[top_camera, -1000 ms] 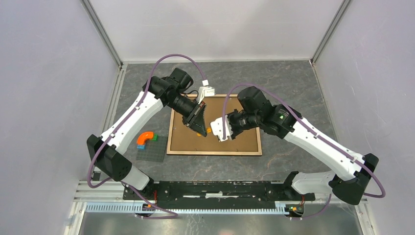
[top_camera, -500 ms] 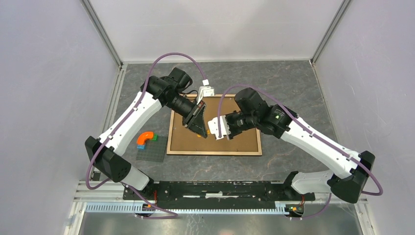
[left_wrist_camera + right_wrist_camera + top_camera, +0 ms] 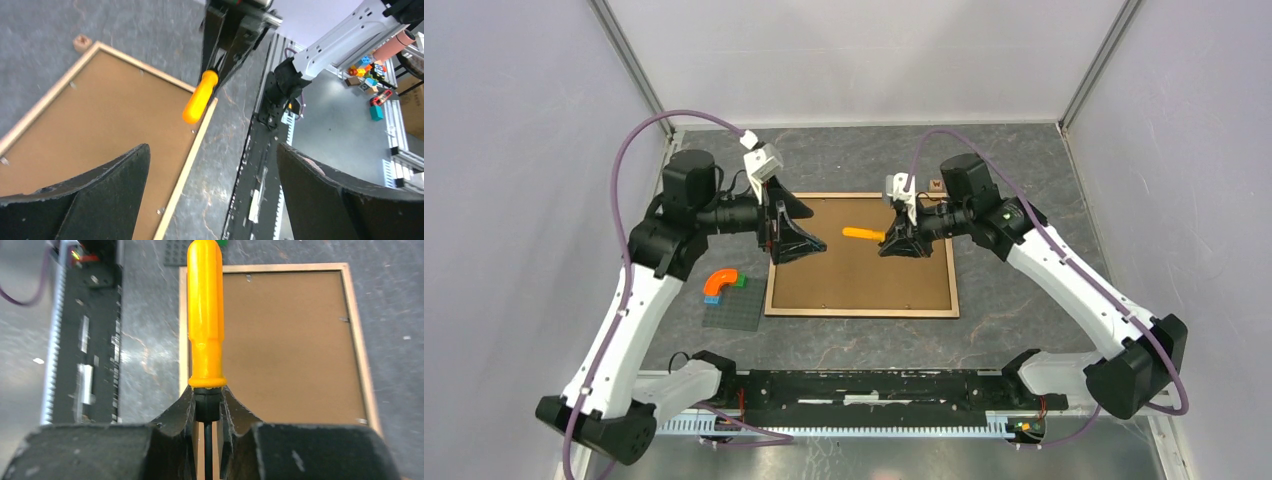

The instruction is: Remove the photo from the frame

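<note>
The frame lies back-up, not yet opened.
The right gripper pinches an orange-handled screwdriver by its neck; the left gripper gapes empty. Next, I'd say: lever the tabs aside.

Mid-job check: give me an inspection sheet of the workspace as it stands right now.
Surface: grey stone-look table, carrying the frame and the clutter.
Job's things: frame lies flat, brown back up; photo not visible.
Clutter: dark baseplate with an orange arch left of the frame; small brown piece by the frame's far right corner.
Pincers: left pincer open and empty over the frame's left part; right pincer shut on the orange-handled tool.
Cables: purple cables loop above both arms, off the frame.
Surroundings: pale walls; metal rail at the near edge.
</note>
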You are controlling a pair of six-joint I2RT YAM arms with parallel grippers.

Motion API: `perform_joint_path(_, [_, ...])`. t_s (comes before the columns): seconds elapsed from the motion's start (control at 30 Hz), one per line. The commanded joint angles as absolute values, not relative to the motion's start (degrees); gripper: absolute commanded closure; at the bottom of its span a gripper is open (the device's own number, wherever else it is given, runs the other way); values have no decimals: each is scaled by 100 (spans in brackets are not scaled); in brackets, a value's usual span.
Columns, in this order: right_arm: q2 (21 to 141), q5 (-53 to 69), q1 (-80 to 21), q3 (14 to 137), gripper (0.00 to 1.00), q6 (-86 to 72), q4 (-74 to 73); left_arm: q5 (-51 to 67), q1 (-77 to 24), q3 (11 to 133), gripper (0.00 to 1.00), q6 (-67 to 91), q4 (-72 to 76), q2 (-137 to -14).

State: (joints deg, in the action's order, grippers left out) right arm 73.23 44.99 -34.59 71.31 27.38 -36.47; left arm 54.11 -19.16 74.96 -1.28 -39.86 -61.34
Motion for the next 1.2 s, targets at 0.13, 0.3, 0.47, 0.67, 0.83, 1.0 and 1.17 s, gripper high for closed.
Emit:
perform_joint_path(0.13, [7347,6325,-3322,6727,100,1064,-2671,5434,-2330,7253,0,397,-2723,-6310])
perform_joint_path(0.3, [7356,6600,-3322,6572,100,461,-2103,5248,-2899,7243,11,656,-2746,-6568])
perform_joint_path(0.47, [7391,6883,-3320,6423,100,13,-1712,5295,-3209,7238,16,607,-2663,-6661])
perform_joint_path(0.67, [7379,7113,-3321,6156,100,-843,-992,5358,-3368,7260,32,457,-2661,-6783])
perform_joint_path(0.83, [7370,7183,-3316,6032,100,-1251,-611,5458,-3401,7251,46,439,-2657,-6821])
perform_joint_path(1.0, [7408,7256,-3320,5985,100,-1538,-322,5448,-3454,7183,46,439,-2656,-6821])
perform_joint_path(1.17, [7436,7282,-3322,5968,100,-1587,-289,5453,-3475,7163,53,605,-2492,-6849])
